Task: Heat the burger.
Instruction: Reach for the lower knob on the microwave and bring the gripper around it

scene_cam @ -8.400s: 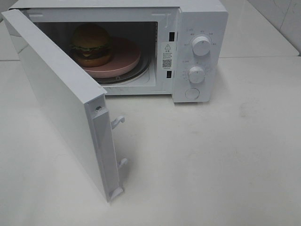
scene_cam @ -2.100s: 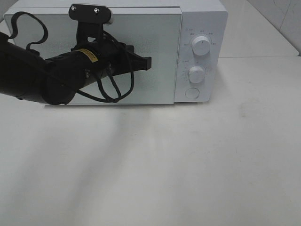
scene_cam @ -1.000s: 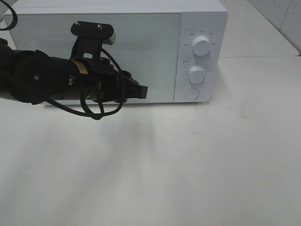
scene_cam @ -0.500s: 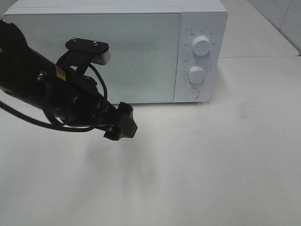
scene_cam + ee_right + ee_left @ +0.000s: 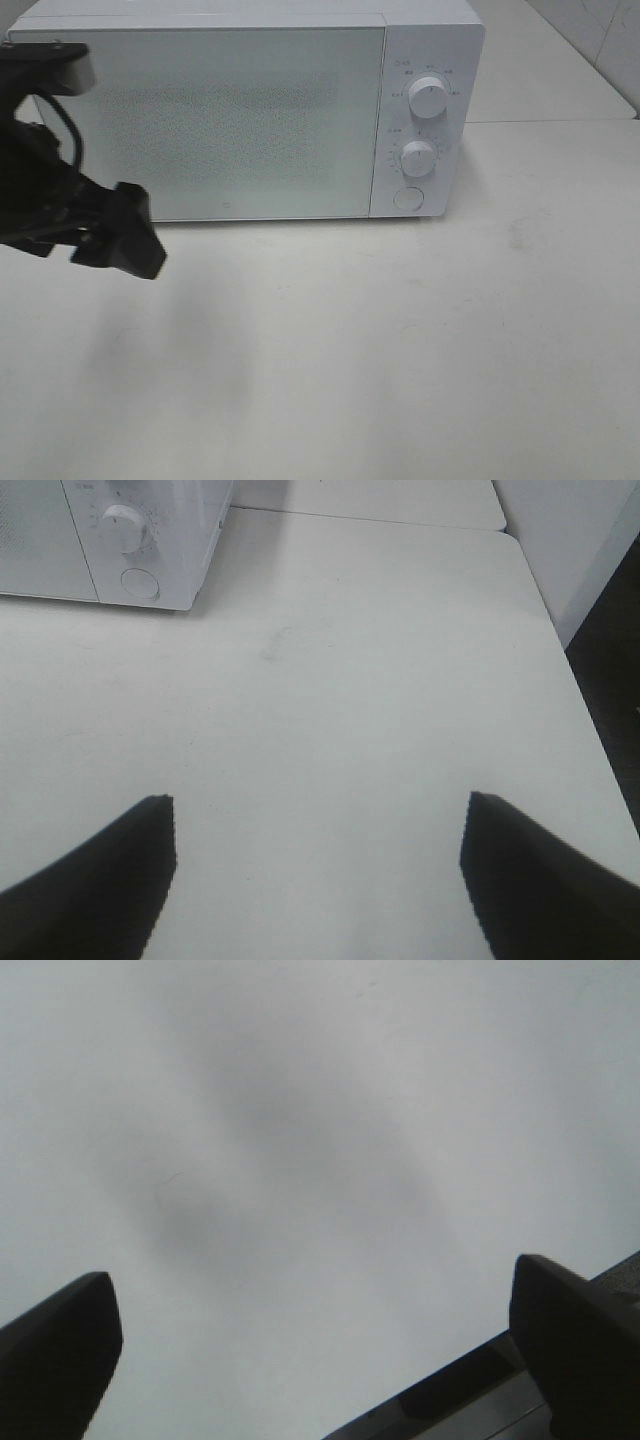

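The burger is hidden: the white microwave [image 5: 250, 110] at the back of the table has its door [image 5: 210, 120] shut. My left gripper [image 5: 125, 245] hangs over the table in front of the microwave's left end, apart from the door. In the left wrist view the left gripper [image 5: 312, 1275] is open with only bare table between its fingers. My right gripper [image 5: 317, 802] is out of the high view. In its wrist view it stands open and empty above the table, well to the right of the microwave [image 5: 130, 530].
On the microwave's right panel are two round knobs [image 5: 429, 97] [image 5: 417, 158] and a round button [image 5: 408, 198] below them. The white table [image 5: 400, 350] stretches in front. Its right edge [image 5: 575, 680] drops off beside a dark gap.
The left arm has drawn back from the shut microwave door, moving left and toward the table's front. Its jaws have spread wide. The right gripper has not moved.
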`<action>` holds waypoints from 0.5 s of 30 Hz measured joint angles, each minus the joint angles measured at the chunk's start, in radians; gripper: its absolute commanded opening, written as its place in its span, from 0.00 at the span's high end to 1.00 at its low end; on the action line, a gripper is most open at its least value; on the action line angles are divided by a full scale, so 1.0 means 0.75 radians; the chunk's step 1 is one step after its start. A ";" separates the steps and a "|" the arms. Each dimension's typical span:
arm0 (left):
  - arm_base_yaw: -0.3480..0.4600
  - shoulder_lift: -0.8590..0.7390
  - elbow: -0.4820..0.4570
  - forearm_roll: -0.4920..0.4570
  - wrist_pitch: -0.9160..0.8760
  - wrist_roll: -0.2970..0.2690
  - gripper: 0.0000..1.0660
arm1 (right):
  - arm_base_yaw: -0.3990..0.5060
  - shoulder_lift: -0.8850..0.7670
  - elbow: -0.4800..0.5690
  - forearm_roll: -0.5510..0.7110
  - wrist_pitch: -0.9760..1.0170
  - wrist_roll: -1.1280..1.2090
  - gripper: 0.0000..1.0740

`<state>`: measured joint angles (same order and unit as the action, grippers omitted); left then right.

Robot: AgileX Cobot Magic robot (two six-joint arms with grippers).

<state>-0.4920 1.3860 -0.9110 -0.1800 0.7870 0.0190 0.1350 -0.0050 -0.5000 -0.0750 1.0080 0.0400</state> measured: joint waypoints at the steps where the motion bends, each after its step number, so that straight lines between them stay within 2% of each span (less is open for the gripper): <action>1: 0.084 -0.035 0.000 0.000 0.061 0.000 0.08 | 0.000 0.000 0.000 0.000 0.000 0.000 0.29; 2: 0.084 -0.035 0.000 0.000 0.061 0.000 0.08 | 0.000 0.000 0.000 0.000 0.000 0.000 0.29; 3: 0.133 -0.053 0.000 0.004 0.087 0.000 0.08 | 0.000 0.000 0.000 0.000 0.000 0.000 0.29; 4: 0.232 -0.093 0.000 0.016 0.140 0.000 0.08 | 0.000 0.000 0.000 0.000 0.000 0.000 0.29; 6: 0.269 -0.108 0.000 0.025 0.165 0.000 0.08 | 0.000 0.000 0.000 0.000 0.000 0.000 0.29; 7: 0.359 -0.145 0.000 0.047 0.212 0.000 0.08 | 0.000 0.000 0.000 0.000 0.000 0.000 0.29; 8: 0.359 -0.145 0.000 0.047 0.212 0.000 0.08 | 0.000 0.000 0.000 0.000 0.000 0.000 0.29; 9: 0.432 -0.179 0.000 0.075 0.272 0.000 0.08 | 0.000 0.000 0.000 0.000 0.000 0.000 0.29; 10: 0.432 -0.179 0.000 0.075 0.272 0.000 0.08 | 0.000 0.000 0.000 0.000 0.000 0.000 0.29; 12: 0.529 -0.231 0.000 0.111 0.353 0.000 0.08 | 0.000 0.000 0.000 0.000 0.000 0.000 0.29; 13: 0.529 -0.231 0.000 0.111 0.353 0.000 0.08 | 0.000 0.000 0.000 0.000 0.000 0.000 0.29; 15: 0.603 -0.285 0.000 0.120 0.413 0.000 0.08 | 0.000 0.000 0.000 0.000 0.000 0.000 0.29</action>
<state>-0.0400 1.1720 -0.9110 -0.0900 1.0970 0.0190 0.1350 -0.0050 -0.5000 -0.0750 1.0080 0.0400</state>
